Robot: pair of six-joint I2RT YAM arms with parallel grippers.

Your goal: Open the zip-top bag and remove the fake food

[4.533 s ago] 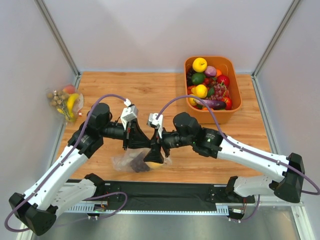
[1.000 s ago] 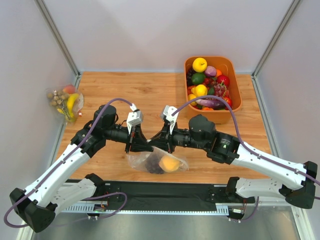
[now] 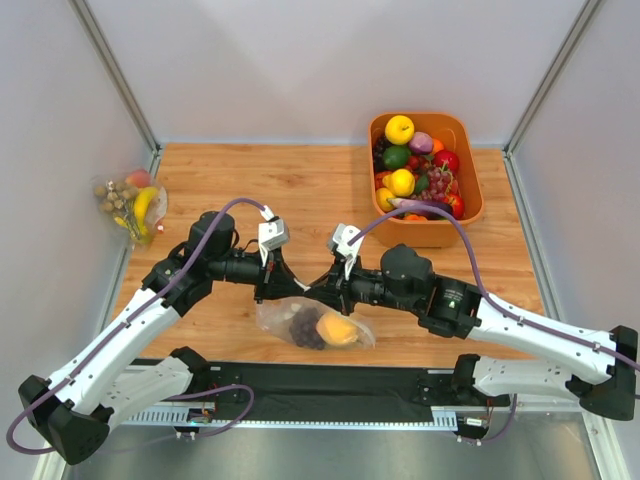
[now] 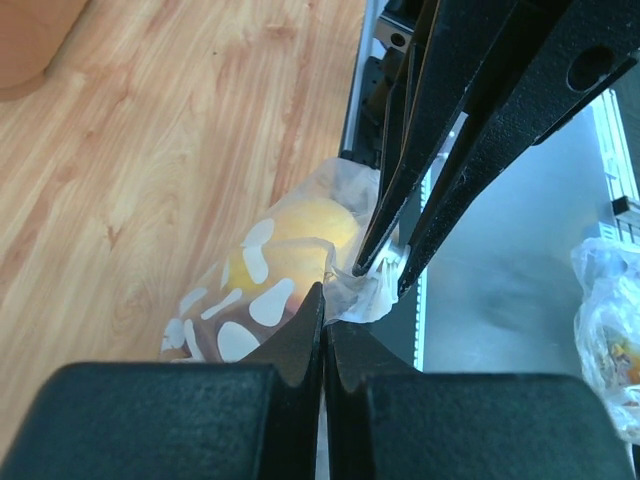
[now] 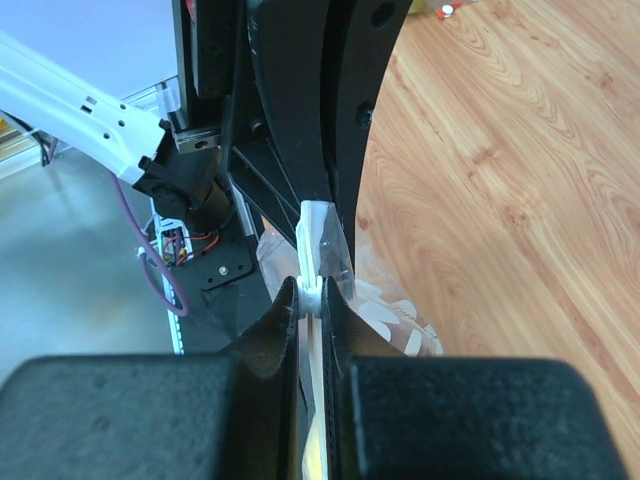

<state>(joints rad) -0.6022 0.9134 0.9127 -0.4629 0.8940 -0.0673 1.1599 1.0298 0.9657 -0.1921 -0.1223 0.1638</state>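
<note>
Nothing to read in any of the three views: no words, labels, brands or numbers. The only print is the rows of pale round spots on the bag [image 4: 258,290], and that's a pattern, not lettering.

left gripper [image 4: 322,296] jaws closed on zip-top bag [image 4: 250,300] edge | right gripper [image 4: 381,279] pinching it too | orange-yellow fruit [image 4: 305,225] inside
</note>
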